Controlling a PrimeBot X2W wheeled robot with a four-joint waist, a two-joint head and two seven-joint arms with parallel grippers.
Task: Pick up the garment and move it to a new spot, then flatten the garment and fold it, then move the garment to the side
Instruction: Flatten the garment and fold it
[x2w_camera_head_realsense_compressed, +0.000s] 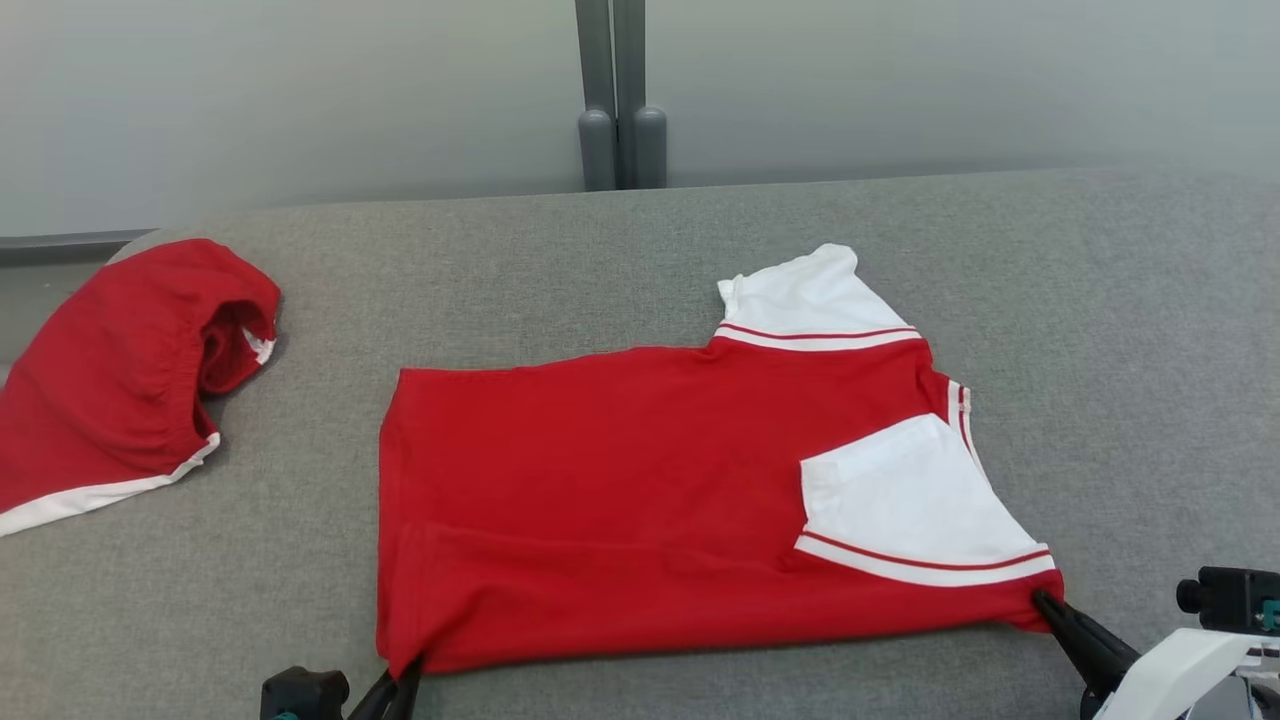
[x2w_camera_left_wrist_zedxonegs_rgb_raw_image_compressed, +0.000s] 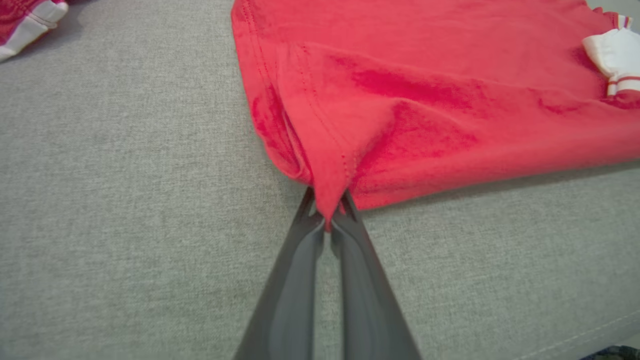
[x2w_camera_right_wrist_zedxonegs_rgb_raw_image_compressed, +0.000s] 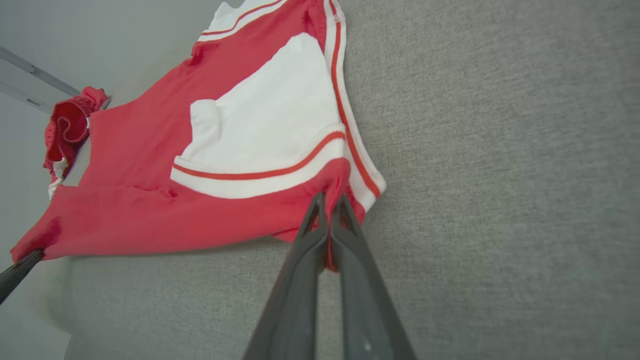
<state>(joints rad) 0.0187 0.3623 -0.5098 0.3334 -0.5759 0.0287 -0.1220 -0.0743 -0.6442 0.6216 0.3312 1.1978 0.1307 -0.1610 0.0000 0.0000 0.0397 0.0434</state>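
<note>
Left gripper (x2w_camera_left_wrist_zedxonegs_rgb_raw_image_compressed: 327, 220): shut tight on the near hem corner of the shirt (x2w_camera_head_realsense_compressed: 600, 480).
Right gripper (x2w_camera_right_wrist_zedxonegs_rgb_raw_image_compressed: 327, 200): pinched closed on the near shoulder corner, just below the sleeve (x2w_camera_head_realsense_compressed: 910, 500).
Shirt: stretched between both grippers, lying beyond them on the cushion (x2w_camera_head_realsense_compressed: 700, 250).
Progress: judged flattened, one sleeve folded in; further folds and the move aside remain.
Containers: none seen.

Bare grey surface (x2w_camera_head_realsense_compressed: 1120, 330) right of and behind the shirt (x2w_camera_head_realsense_compressed: 600, 480) gives passage; red shorts (x2w_camera_head_realsense_compressed: 100, 400) block the left end.
</note>
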